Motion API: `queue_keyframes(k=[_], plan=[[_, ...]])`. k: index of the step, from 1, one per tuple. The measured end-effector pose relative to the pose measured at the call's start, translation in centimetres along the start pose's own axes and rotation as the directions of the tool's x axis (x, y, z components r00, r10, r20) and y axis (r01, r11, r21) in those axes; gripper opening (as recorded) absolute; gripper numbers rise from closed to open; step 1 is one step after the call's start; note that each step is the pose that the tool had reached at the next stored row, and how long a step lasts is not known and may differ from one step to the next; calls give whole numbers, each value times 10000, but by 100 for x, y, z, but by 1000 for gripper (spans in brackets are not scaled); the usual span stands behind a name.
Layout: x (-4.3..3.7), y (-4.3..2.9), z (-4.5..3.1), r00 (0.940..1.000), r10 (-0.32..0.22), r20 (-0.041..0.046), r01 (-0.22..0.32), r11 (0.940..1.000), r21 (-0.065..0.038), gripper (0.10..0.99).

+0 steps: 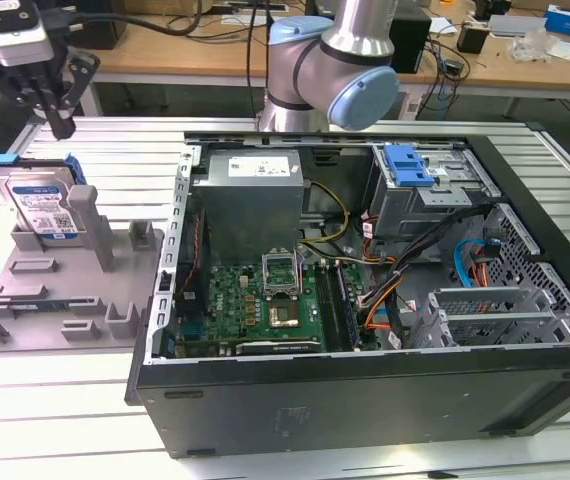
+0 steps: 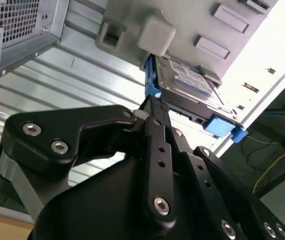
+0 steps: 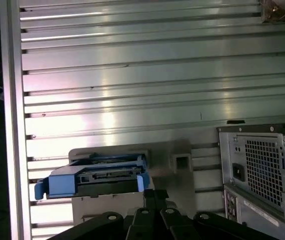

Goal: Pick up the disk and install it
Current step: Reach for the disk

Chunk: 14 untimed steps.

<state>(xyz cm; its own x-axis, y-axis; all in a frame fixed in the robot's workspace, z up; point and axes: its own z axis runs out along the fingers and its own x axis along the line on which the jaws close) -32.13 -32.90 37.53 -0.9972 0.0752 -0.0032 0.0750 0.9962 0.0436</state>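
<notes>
Empty gripper (image 1: pixel 62 128), fingers closed, above disk (image 1: pixel 37 200); white-and-blue label (image 1: pixel 47 208) illegible; grey fixture (image 1: pixel 35 300) beneath disk, on slatted metal table (image 1: pixel 55 400); workbench (image 1: pixel 165 45) behind.

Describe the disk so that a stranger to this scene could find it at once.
Start at the open computer case; a grey moulded tray lies to the exterior view's left of it. The disk leans at the tray's far end: silver, white-and-blue label, bright blue frame, unlike the grey blocks around it.
</notes>
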Motion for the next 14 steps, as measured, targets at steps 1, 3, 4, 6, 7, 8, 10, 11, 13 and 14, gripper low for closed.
queue_keyframes(k=[1,3,4,6,7,8,10,11,13,14], plan=[[1,0,0,10000,1,-11,-1,10000,1,106],[1,0,0,10000,3,-27,-3,10000,2,106],[1,0,0,10000,2,-35,-2,10000,3,106],[1,0,0,10000,3,-45,-3,10000,3,106],[1,0,0,10000,4,-50,-4,10000,4,106],[0,0,0,10000,3,-55,-3,10000,4,106],[1,0,0,10000,4,-67,-4,10000,5,106],[1,0,0,10000,4,-72,-4,10000,6,106],[1,0,0,10000,5,-85,-5,10000,6,106],[1,0,0,10000,5,-91,-5,10000,7,106]])
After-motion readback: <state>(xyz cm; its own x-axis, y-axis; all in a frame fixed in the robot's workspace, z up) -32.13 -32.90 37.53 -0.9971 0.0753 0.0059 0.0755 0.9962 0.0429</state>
